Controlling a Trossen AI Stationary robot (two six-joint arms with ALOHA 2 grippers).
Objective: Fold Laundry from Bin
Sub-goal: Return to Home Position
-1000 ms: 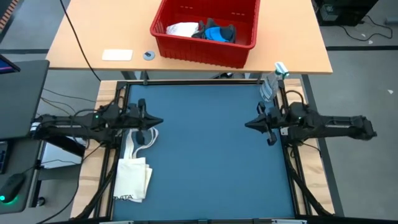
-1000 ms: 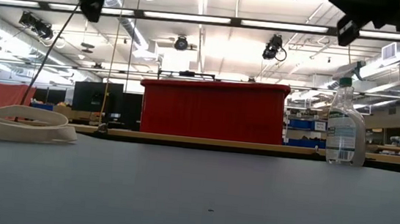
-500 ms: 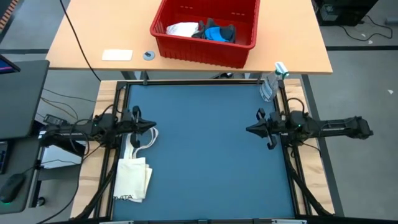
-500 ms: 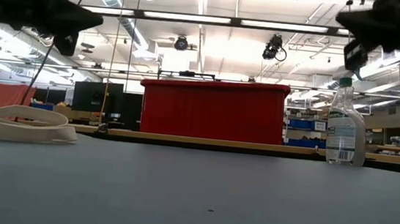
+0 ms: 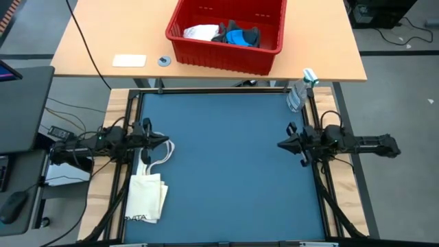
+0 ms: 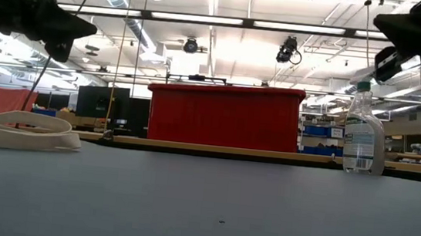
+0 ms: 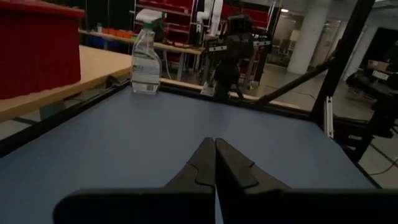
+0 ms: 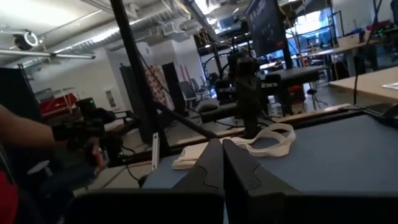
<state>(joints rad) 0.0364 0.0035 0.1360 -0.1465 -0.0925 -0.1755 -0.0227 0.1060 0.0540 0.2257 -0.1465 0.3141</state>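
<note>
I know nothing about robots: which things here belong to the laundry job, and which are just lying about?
Job: red bin on the wooden table; laundry inside it; left tool and right tool, both shut, at the blue table's sides.
Lying about: cream tote bag; spray bottle; white card; small round disc.

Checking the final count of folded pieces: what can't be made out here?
High view: the white, blue and dark cloth pieces overlap in the large red slotted plastic bin; lower layers hidden.
Low view: the bin's wall hides its contents.
High view: small round grey object on the wooden table, too small to identify.
Low view: left edge cuts off the cream cloth tote bag.
</note>
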